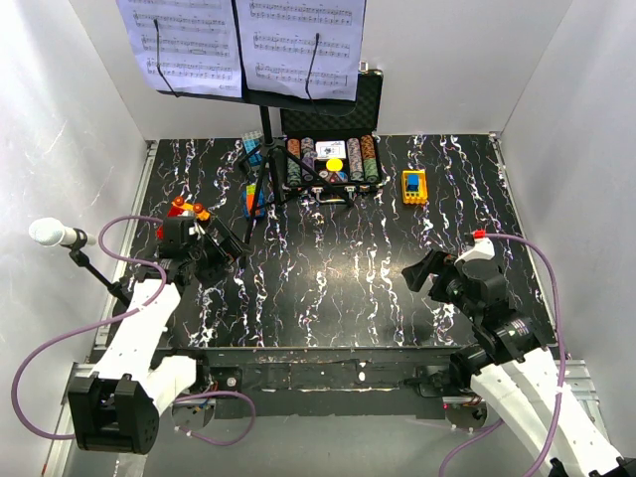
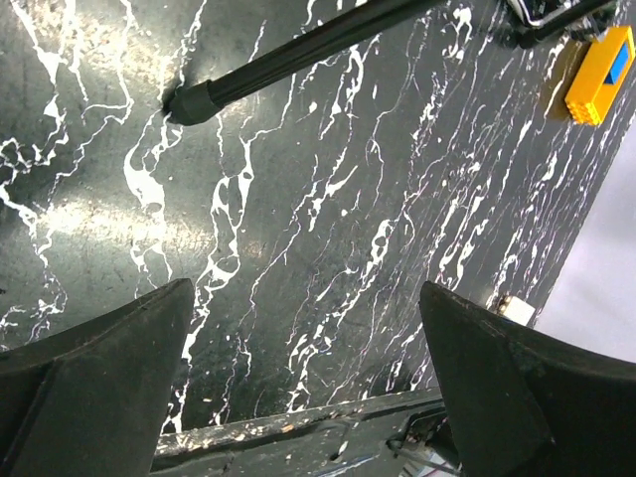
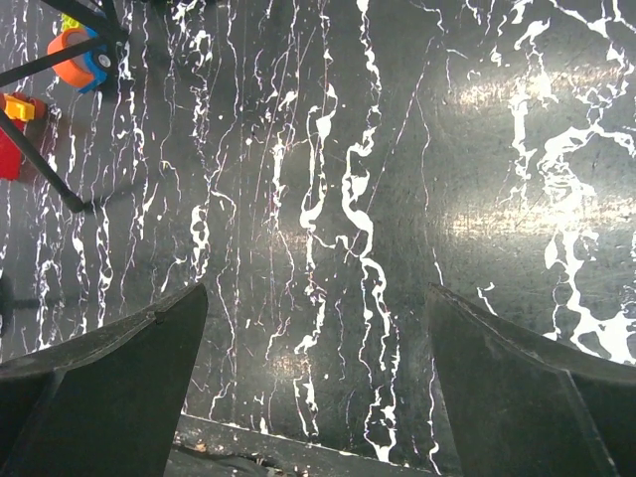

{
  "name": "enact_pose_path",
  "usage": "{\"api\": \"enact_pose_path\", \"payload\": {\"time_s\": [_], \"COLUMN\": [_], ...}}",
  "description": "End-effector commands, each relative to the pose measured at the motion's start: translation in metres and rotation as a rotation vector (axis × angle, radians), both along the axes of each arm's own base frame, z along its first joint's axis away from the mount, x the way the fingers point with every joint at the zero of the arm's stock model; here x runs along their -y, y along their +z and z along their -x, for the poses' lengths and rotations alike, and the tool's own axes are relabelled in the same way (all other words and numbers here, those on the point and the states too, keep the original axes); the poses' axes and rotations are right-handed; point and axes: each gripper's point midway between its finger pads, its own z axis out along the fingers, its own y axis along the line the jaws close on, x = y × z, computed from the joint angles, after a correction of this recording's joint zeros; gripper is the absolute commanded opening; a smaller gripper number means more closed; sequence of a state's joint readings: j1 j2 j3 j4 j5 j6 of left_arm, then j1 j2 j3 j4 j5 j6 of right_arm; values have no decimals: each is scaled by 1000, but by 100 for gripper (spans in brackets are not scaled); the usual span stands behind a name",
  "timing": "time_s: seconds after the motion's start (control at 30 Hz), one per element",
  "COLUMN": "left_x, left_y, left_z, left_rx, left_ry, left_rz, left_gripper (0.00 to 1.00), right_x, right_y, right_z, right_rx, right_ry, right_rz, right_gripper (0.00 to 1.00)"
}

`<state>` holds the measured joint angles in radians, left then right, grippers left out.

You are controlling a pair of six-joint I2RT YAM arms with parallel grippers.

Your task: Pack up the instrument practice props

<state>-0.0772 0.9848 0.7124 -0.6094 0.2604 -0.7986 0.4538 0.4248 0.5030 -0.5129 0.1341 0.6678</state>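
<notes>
**Both pincers wide apart, holding nothing, task props untouched**

Edges: white walls close the tabletop [image 1: 348, 288] on its left, right and far sides. The arm bases sit at the near edge.

Open room: the middle band of the tabletop between the two arms, and most of the right half up to the far-edge clutter.

Far edge, left of centre: music stand [image 1: 265, 159], upright, tripod legs spread on the tabletop. Sheet-music pages [image 1: 298, 45] sit on its desk under two wire clips, at the top of the overhead view.

Just right of the stand's pole is the poker chip case [image 1: 328, 124], lid up. One tripod leg runs across in front of it.

A yellow toy block [image 1: 414, 186] sits right of the case, apart from it. Small toy blocks [image 1: 184, 209] lie near the left edge and around the tripod legs.

Microphone [image 1: 50, 234]: off the tabletop's left edge, by the left wall, beside the left arm. Its base is not in view.

Left gripper [image 1: 231, 253]: low, near the left edge. Jaws spread wide, only marble pattern between them in the wrist view. A tripod leg [image 2: 288, 55] and its rubber foot lie ahead of the fingers, not touching.

Right gripper [image 1: 422, 273]: right half, toward the near edge. Jaws spread wide, nothing gripped or touched. The wrist view shows bare tabletop, with tripod legs and blocks well off at its top left.
</notes>
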Motion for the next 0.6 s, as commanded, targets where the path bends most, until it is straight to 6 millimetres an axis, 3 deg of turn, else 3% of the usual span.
{"api": "enact_pose_path", "payload": {"time_s": [0.0, 0.17, 0.27, 0.33, 0.4, 0.57], "left_x": [11, 25, 40, 38, 26, -33], "left_y": [13, 22, 41, 51, 60, 87], "left_z": [4, 15, 24, 29, 36, 52], "left_rx": [83, 156, 263, 289, 290, 307], "left_ry": [-144, -210, -254, -233, -160, 112], "left_rz": [-12, -51, -197, -303, -380, -494], "left_gripper": [98, 98, 98, 98, 98, 98], "right_x": [1, -2, -2, -2, -4, -7], "right_y": [24, 24, 20, 18, 16, 16], "right_z": [-3, -3, -3, -4, -3, -5], "right_rx": [66, 65, 48, 40, 32, 44], "right_ry": [23, 61, 80, 89, 99, 116], "right_rz": [24, 53, 84, 96, 98, 96], "right_gripper": [98, 98, 98, 98, 98, 98]}}
